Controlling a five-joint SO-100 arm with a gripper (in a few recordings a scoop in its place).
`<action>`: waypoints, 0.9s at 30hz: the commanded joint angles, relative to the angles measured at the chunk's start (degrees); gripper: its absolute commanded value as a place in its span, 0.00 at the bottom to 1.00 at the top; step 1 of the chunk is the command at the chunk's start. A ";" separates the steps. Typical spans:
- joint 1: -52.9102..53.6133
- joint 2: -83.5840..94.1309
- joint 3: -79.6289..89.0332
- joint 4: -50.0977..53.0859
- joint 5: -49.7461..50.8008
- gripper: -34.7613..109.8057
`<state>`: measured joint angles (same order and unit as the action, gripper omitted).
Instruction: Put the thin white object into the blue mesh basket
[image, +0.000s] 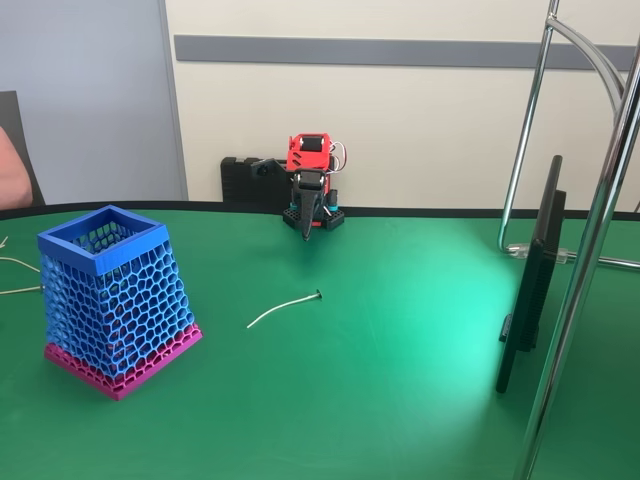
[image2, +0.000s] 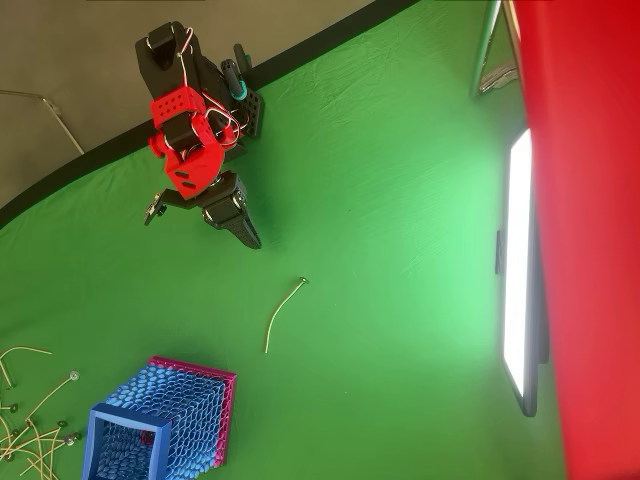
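on green cloth (image: 400, 330), curved white cord (image: 283, 309)

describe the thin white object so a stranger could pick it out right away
On the green table, look between the blue mesh basket and the red and black arm. The thin white object lies alone there, a short curved strand with a dark tip. Other pale wires lie bunched beyond the basket.

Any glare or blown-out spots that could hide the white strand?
Fixed view: bright glare patch on the green table beside the monitor, clear of the thin white strand. Overhead view: monitor screen blown out white; strand evenly lit, distinct.
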<state>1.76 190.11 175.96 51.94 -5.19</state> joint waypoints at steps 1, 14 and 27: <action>-1.76 0.44 0.70 -5.89 -0.88 0.25; -1.93 0.44 0.70 -5.01 0.18 0.25; -1.93 0.44 0.70 -2.55 0.97 0.25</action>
<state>0.09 190.11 176.22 49.13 -4.48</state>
